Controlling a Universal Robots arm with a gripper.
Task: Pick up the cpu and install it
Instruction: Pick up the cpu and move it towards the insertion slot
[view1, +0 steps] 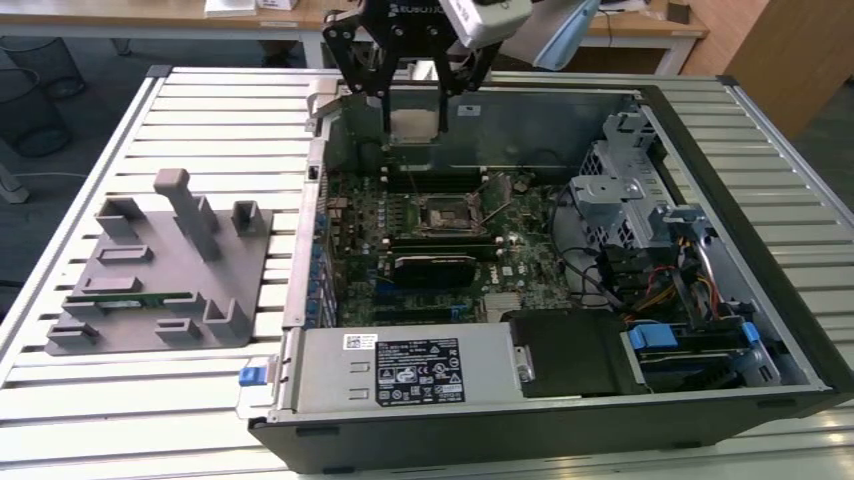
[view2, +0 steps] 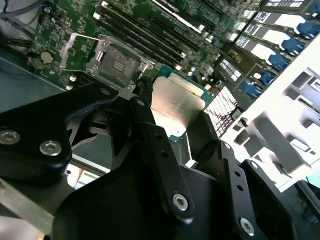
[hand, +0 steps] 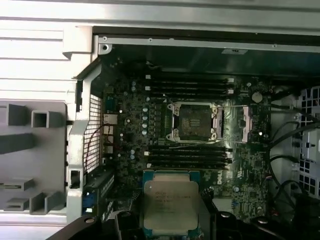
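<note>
cpu location: the cpu was seen raised over the open computer case, clear of the motherboard, with its silver top plate toward the first wrist camera.
Gripper state: the gripper was clamped on the cpu, one black finger against each of two opposite edges; the grip was confirmed in both wrist views and in the exterior view.
Socket: the socket was found empty, between two banks of memory slots; its metal frame appeared to be swung open to one side. The cpu was well apart from it and not seated.
Task status: pickup was judged complete; installation was judged not yet done.
Handling (judged): the chip was taken to be light, thin and stiff. The metal top was judged smooth, so a slip under a weak hold was considered possible. The underside contacts and the socket pins were judged fragile.
Hold points (judged): the opposite rim edges, as gripped, were considered right, with both faces left untouched.
Surroundings: a grey fixture carrying a memory stick was noted on the slatted table, at the exterior view's left.
</note>
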